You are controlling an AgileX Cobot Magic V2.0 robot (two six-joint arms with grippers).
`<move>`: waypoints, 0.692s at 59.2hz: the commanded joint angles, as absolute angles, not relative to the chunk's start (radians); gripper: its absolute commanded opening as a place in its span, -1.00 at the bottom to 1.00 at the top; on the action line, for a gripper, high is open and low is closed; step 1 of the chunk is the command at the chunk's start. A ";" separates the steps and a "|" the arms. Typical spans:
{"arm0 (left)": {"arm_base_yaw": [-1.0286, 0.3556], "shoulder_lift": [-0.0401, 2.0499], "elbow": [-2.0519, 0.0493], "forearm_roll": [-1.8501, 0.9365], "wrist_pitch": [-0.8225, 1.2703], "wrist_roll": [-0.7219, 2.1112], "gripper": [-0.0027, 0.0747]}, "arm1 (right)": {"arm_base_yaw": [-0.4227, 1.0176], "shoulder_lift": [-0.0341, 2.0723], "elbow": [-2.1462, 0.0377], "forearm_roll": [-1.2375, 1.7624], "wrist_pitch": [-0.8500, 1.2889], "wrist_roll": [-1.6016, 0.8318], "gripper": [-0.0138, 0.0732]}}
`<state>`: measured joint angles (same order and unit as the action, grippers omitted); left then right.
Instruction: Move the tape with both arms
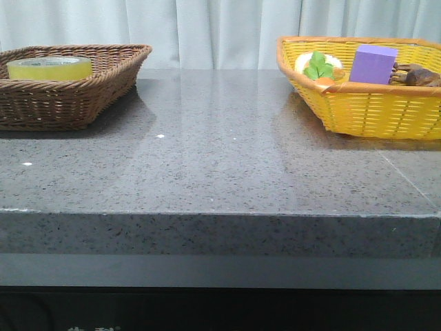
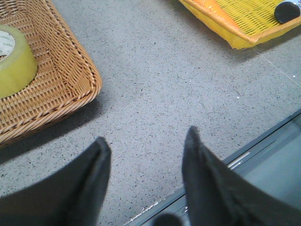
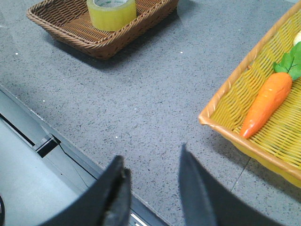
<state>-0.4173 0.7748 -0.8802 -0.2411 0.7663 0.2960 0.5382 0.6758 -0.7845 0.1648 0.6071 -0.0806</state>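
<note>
The tape [image 1: 49, 67], a wide yellow translucent roll, lies flat in the brown wicker basket [image 1: 103, 86] at the far left of the table. The left wrist view catches the tape [image 2: 14, 63] at its edge, and the right wrist view has the tape [image 3: 111, 12] far off in the brown basket [image 3: 84, 33]. My left gripper [image 2: 146, 141] is open over bare grey table near the front edge, apart from the basket. My right gripper [image 3: 150, 157] is open too, holding nothing, above the table's front edge. Neither arm shows in the front view.
A yellow wicker basket [image 1: 372, 110] stands at the far right with a purple block [image 1: 373, 64], a toy carrot [image 3: 266, 101] and a dark brown object [image 1: 417, 74]. Grey speckled tabletop [image 1: 220, 158] lies between the baskets. The table's front edge [image 3: 70, 155] is under both grippers.
</note>
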 commanded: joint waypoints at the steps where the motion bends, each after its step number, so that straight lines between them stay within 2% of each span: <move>1: -0.425 0.770 -0.904 -0.260 0.691 0.285 -0.44 | 0.538 0.674 -0.808 0.170 0.540 -0.085 -0.44; 8: -0.425 0.770 -0.904 -0.260 0.691 0.285 -0.83 | 0.538 0.674 -0.808 0.170 0.540 -0.085 -0.77; 12: -0.425 0.770 -0.904 -0.260 0.688 0.285 -0.99 | 0.538 0.674 -0.808 0.170 0.540 -0.085 -0.84; 41: -0.425 0.770 -0.904 -0.286 0.677 0.285 -0.98 | 0.538 0.674 -0.808 0.167 0.540 -0.085 -0.84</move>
<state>-0.4173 0.7748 -0.8787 -0.2617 0.7514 0.2937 0.5382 0.6758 -0.7845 0.1648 0.6071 -0.0806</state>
